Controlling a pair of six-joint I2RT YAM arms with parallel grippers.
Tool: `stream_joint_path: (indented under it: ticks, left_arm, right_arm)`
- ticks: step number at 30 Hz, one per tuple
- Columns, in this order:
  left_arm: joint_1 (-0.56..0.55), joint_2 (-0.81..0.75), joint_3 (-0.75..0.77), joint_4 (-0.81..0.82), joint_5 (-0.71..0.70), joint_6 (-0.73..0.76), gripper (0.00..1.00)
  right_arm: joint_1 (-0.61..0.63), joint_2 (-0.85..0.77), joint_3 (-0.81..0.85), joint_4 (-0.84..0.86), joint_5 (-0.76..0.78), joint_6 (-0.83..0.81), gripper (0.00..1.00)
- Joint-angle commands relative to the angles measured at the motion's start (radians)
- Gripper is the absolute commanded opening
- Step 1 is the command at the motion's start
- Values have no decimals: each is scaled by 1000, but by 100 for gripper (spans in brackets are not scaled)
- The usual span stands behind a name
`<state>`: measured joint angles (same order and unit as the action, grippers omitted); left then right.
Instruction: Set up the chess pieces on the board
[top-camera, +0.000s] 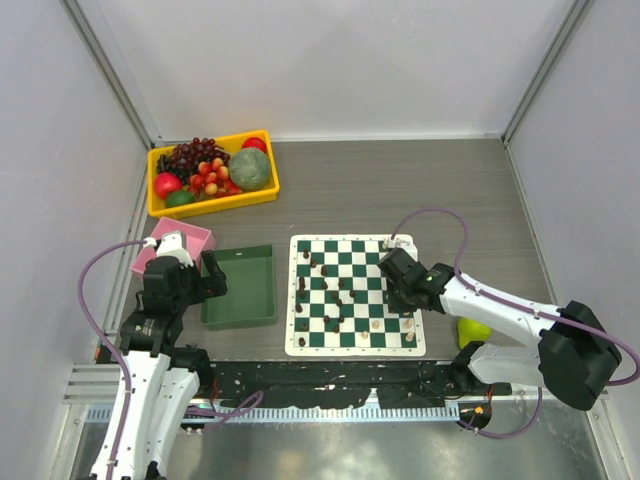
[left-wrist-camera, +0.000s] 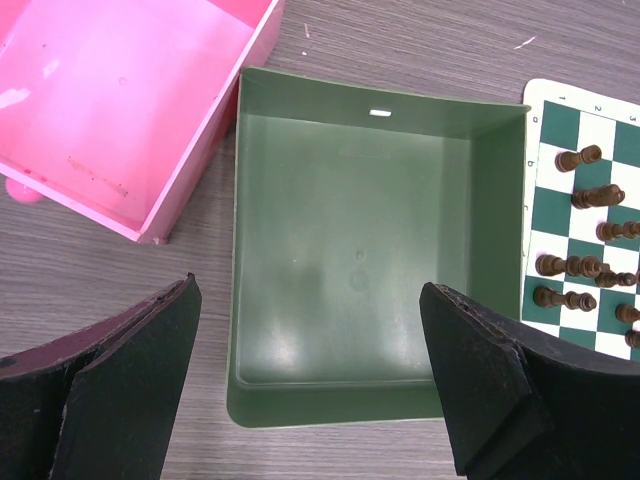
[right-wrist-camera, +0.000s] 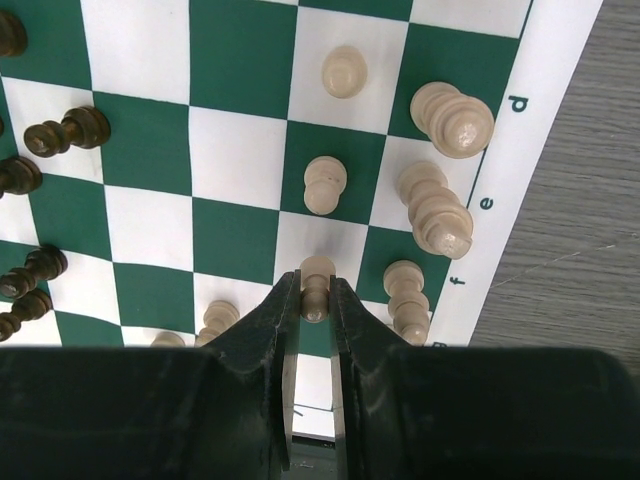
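Note:
The board (top-camera: 293, 296) of green and white checks lies at the table's middle. Dark chess pieces (top-camera: 325, 295) stand scattered on its left half. Cream pieces (top-camera: 377, 325) cluster at its near right corner. My right gripper (right-wrist-camera: 316, 285) is shut on a cream pawn (right-wrist-camera: 318, 268) just above that corner, with other cream pieces (right-wrist-camera: 437, 208) close by. From above, the right gripper (top-camera: 400, 287) hangs over the board's right side. My left gripper (left-wrist-camera: 308, 288) is open and holds nothing, above the left edge of the green tray (left-wrist-camera: 350, 250).
The empty green tray (top-camera: 240, 288) sits left of the board, with a pink box (top-camera: 185, 238) beside it. A yellow bin (top-camera: 212, 206) of fruit stands at the back left. A yellow-green object (top-camera: 472, 330) lies by the right arm near the table's front.

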<state>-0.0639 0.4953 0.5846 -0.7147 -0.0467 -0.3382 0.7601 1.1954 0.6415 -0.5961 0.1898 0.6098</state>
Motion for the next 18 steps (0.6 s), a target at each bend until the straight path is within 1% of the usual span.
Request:
stream_joint_path:
  ticks: [1, 18]
  left_arm:
    - [3, 2, 29, 32, 16, -2, 99]
    - [1, 2, 30, 34, 11, -2, 99]
  right_arm:
    - [5, -3, -3, 24, 19, 22, 20]
    - [5, 33, -2, 48, 23, 19, 21]
